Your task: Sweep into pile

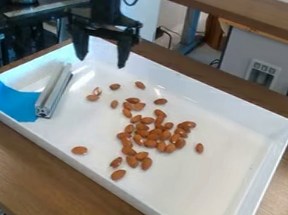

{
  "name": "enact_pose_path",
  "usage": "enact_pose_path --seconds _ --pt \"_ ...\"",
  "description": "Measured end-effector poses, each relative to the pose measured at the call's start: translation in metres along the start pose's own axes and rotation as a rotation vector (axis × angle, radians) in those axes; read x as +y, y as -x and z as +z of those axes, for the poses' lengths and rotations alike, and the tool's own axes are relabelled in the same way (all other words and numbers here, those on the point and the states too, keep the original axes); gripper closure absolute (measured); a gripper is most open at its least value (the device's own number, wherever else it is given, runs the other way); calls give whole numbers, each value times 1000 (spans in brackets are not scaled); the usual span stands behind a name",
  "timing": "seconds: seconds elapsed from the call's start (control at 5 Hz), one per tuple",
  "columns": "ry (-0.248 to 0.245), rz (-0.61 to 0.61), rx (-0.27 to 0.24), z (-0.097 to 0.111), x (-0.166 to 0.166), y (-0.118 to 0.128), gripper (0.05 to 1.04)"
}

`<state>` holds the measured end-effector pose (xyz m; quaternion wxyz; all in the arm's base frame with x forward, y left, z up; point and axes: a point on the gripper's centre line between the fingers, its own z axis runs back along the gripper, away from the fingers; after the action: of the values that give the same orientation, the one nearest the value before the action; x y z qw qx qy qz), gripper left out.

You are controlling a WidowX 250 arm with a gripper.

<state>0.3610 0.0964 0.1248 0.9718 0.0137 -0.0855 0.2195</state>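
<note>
At the left, a blue piece (pixel 6 98) lies over the rim of the white tray (pixel 216 190), up against a silver bar (pixel 53 89) inside it. Next along, I hold my gripper (pixel 101 62) above the tray's far left part, its two fingers wide apart. Rightward and nearer the camera, the almonds (pixel 151 143) lie on the tray's floor, most bunched near the middle, with strays around them.
</note>
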Motion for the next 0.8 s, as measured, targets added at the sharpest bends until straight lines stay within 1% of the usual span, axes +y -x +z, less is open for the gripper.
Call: enact_pose_path --seconds 0.2,0.4,0.6,0.8 --pt "21 -18 0 -9 22 0 83" --pt "36 -48 0 -11 36 0 83" --pt "35 -50 -5 -11 48 -1 83" --pt "43 -36 -31 -15 62 -4 83"
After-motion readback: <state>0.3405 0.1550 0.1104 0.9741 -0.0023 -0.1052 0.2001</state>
